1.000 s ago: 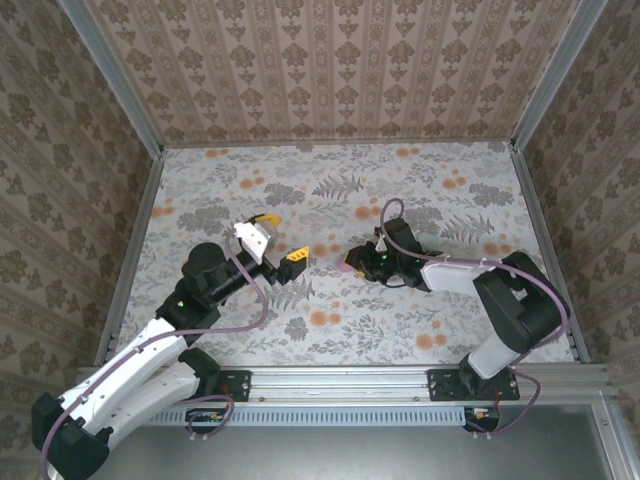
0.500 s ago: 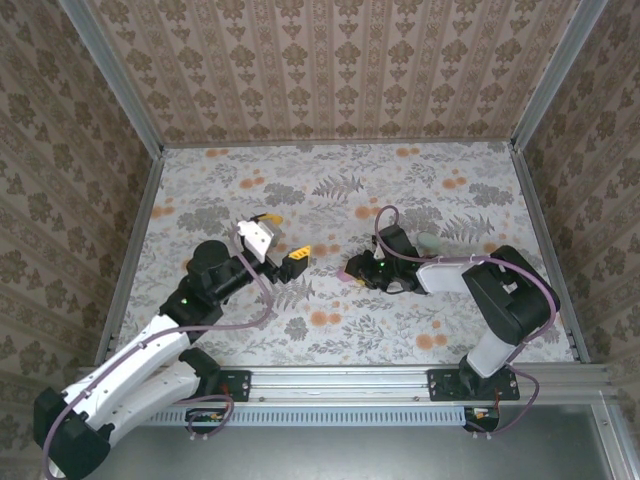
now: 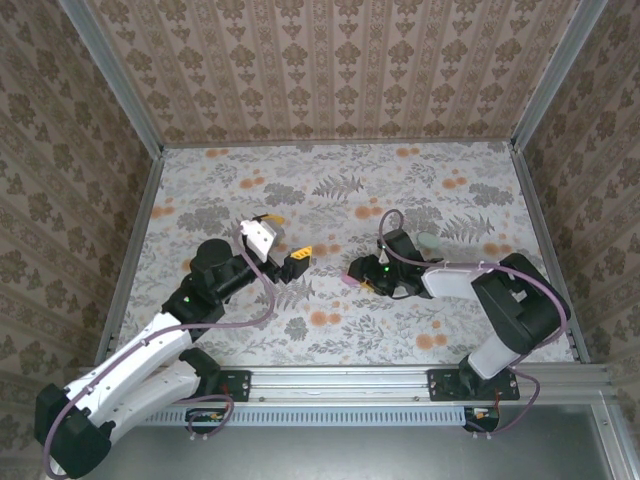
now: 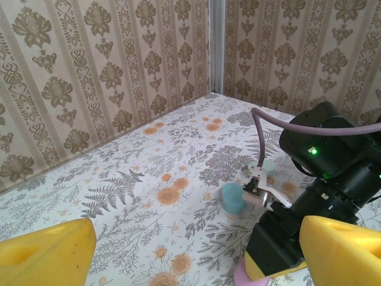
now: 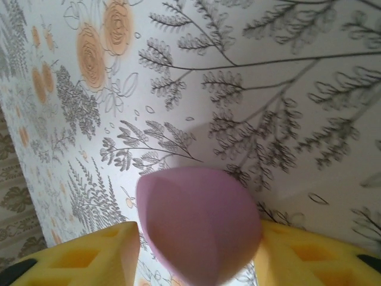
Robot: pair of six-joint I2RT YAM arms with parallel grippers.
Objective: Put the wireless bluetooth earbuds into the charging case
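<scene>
My right gripper [image 5: 199, 253] is opening around a pink pebble-shaped charging case [image 5: 199, 229], low over the flowered cloth; its yellow fingers [image 5: 77, 259] are on both sides. From above, that gripper [image 3: 356, 277] and the pink case [image 3: 347, 279] sit near the table's middle. My left gripper [image 3: 285, 238] hovers open and empty just to their left, facing them. In the left wrist view a cyan case [image 4: 233, 198] and a paler mint one [image 4: 265, 165] lie on the cloth behind the right gripper [image 4: 271, 265]. The tiny earbuds are out of view.
The mint case [image 3: 430, 242] lies beside the right arm's wrist. Patterned walls and an aluminium frame [image 3: 540, 250] enclose the table on three sides. The left wrist view looks across open cloth [image 4: 149, 196] toward the back corner.
The right gripper has shifted slightly toward the near edge with the pink case. The left gripper has barely moved, still open.
</scene>
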